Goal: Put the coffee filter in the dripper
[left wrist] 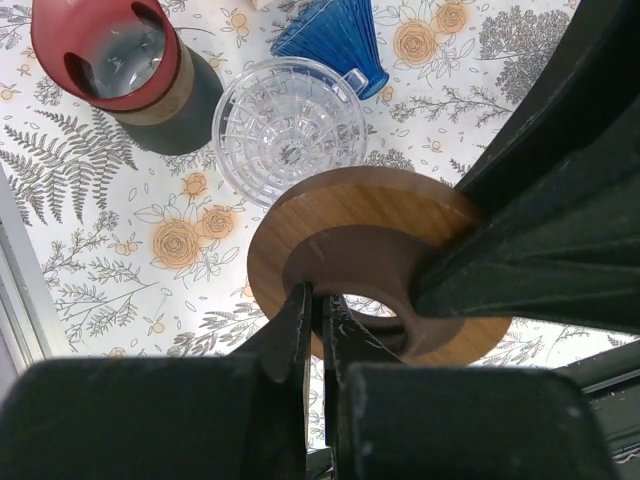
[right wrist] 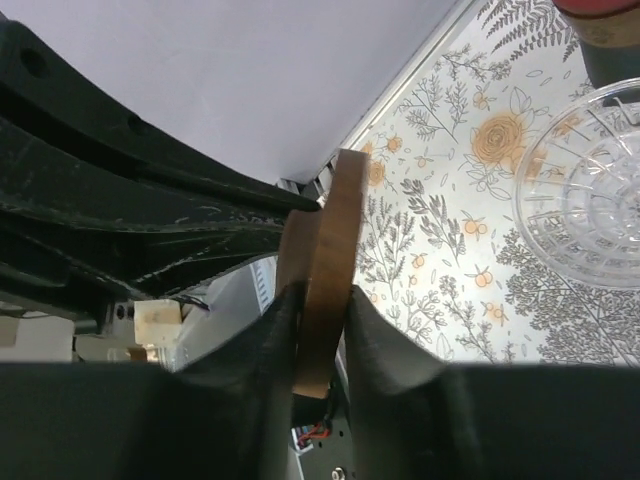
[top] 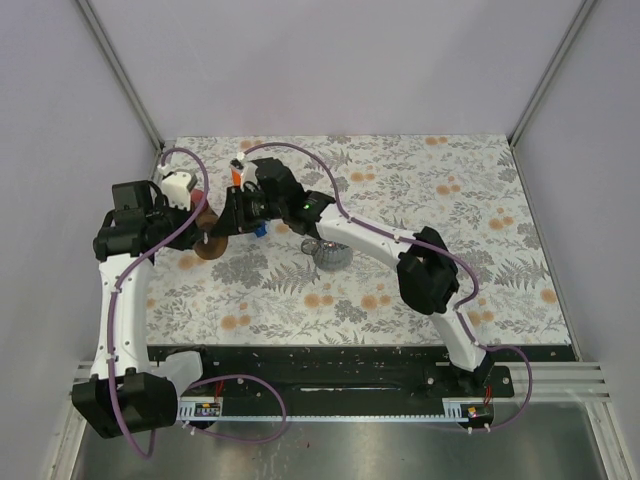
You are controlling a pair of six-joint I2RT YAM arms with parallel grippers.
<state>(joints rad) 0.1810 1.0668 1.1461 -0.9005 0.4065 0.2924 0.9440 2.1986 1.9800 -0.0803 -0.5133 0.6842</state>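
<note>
The left gripper (left wrist: 315, 300) is nearly closed. Its two fingers pinch the inner lip of the brown dripper (left wrist: 340, 255), right at the edge of the open hole in its middle. The floral table (left wrist: 120, 260) shows through that hole. A wood collar (left wrist: 330, 205) runs around the dripper and spreads out just beyond the left fingertips.

The right gripper (right wrist: 320, 310) is also narrow. It is clamped on the rim of the same collar, which stands edge-on between its fingers in the right wrist view, so both tools hold the one piece. In the left wrist view, a black right finger (left wrist: 520, 230) crosses the collar on the side opposite the left fingers. From above, the two grippers meet over the dripper at the far left of the table.

Past the left fingertips, just beyond the collar, a clear ribbed dripper (left wrist: 290, 135) sits mouth-up on the table. A blue dripper (left wrist: 330, 40) lies beside it, farther out. A jar (left wrist: 125, 70) with a red rim stands to the other side, close to the clear dripper. From the right gripper, the clear dripper lies ahead and to the right.

I cannot make out the filter in any view.
</note>
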